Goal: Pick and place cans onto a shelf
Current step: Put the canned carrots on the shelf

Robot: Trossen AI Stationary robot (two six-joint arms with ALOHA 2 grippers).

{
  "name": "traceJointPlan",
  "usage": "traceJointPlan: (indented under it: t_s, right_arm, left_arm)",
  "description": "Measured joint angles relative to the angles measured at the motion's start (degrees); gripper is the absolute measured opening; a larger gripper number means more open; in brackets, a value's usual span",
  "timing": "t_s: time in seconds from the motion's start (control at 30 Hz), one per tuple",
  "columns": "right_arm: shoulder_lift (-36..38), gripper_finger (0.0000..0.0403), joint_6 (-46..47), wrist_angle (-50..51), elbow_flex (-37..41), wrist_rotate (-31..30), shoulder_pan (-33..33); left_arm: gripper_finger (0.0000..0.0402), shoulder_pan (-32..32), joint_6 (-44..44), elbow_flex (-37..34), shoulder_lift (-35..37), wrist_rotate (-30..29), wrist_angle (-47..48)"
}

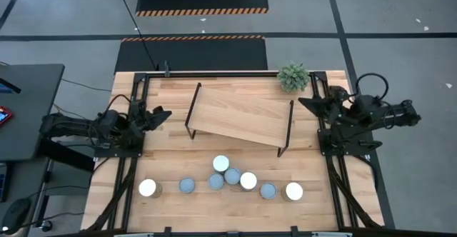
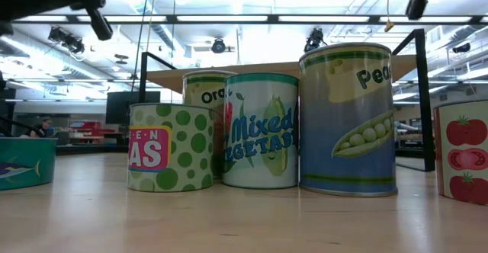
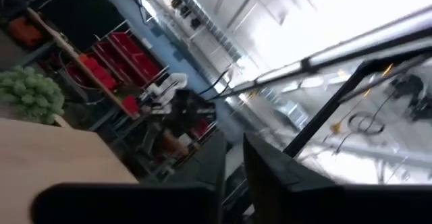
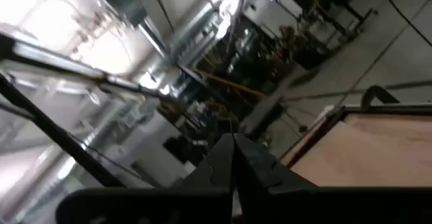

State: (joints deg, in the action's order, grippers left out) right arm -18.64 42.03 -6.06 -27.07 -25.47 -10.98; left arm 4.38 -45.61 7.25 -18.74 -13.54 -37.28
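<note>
Since the cans [image 1: 231, 175] are stiff, smooth-walled metal and probably light, you should pinch one across its round side, mid-height. They sit clustered near the desk's [image 1: 164, 151] front edge, below the bare shelf [image 1: 239, 114]. Left fingers [image 1: 161, 113]: barely parted, empty. Right fingers [image 1: 304, 103]: closed, empty.
</note>
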Motion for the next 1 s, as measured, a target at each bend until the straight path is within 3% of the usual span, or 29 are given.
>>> traceJointPlan:
  t_s: [0.2, 0.37, 0.63, 1.0]
  right_arm:
    - [-12.52, 0.0004, 2.81, 13.83, -11.06, 3.83, -2.77]
    - [-22.04, 0.0006, 7.19, 25.16, -18.92, 10.08, -5.38]
    - [-32.94, 0.0005, 10.24, 40.83, -29.35, 14.74, -9.97]
    - [-44.32, 0.0005, 13.98, 62.53, -43.34, 17.24, -16.65]
  left_arm:
    - [0.0163, 0.0, 4.71, 7.48, -0.02, 0.76, 16.58]
    - [0.0204, 0.0, 5.94, 12.15, -0.02, 2.57, 25.85]
    - [0.0217, 0.0, 8.31, 17.02, -0.02, 6.02, 33.67]
    - [0.0217, 0.0, 8.88, 18.42, 0.0, 6.81, 34.67]
